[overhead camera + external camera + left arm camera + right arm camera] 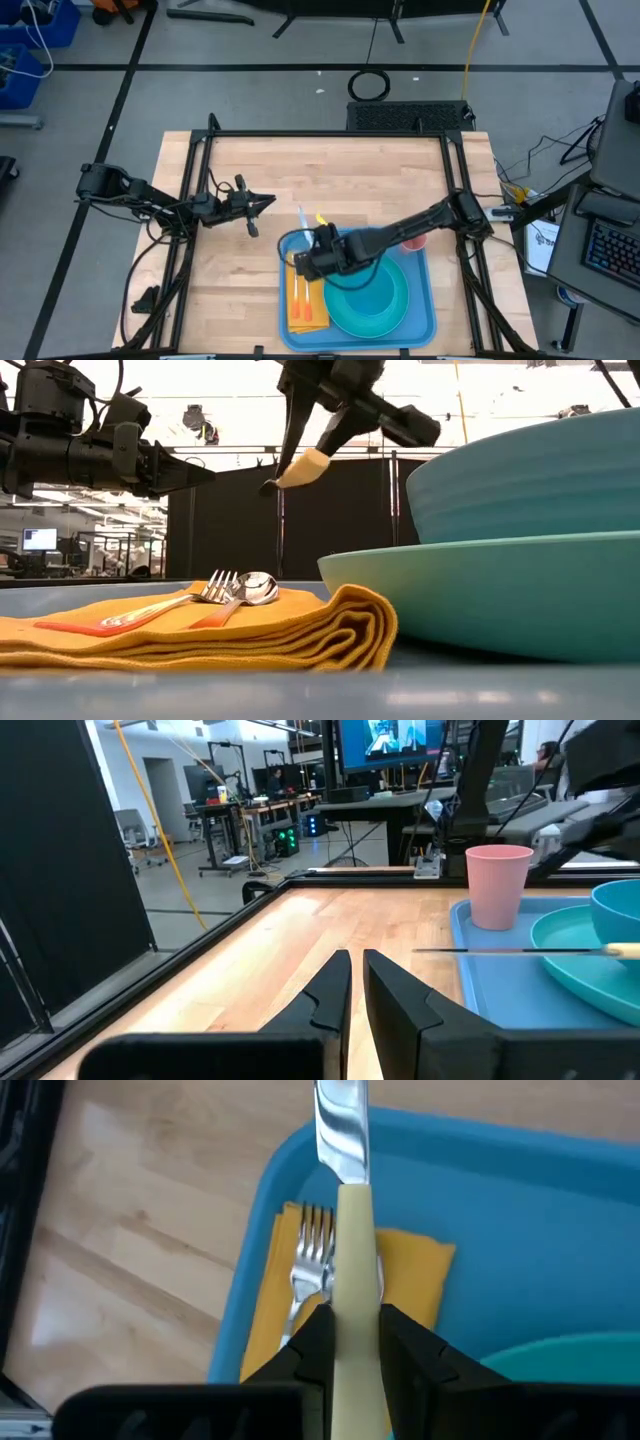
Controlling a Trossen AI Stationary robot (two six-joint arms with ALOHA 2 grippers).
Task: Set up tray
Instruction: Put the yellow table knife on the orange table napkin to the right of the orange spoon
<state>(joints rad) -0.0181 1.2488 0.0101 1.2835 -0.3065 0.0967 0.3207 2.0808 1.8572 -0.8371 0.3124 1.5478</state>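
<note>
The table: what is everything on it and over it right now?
Tray: one, blue, near edge of the wooden table.
Napkin: one, orange, folded, at one end of the tray.
Fork: one, silver with orange handle, on the napkin.
Spoon: one, silver with orange handle, beside the fork.
Plate: one, turquoise, in the tray.
Bowl: one, turquoise, on the plate.
Cup: one, pink, tray's far corner.
Knife: one, cream handle, held above the napkin.
Right tool: shut on the knife.
Left tool: shut, empty, above bare table.
</note>
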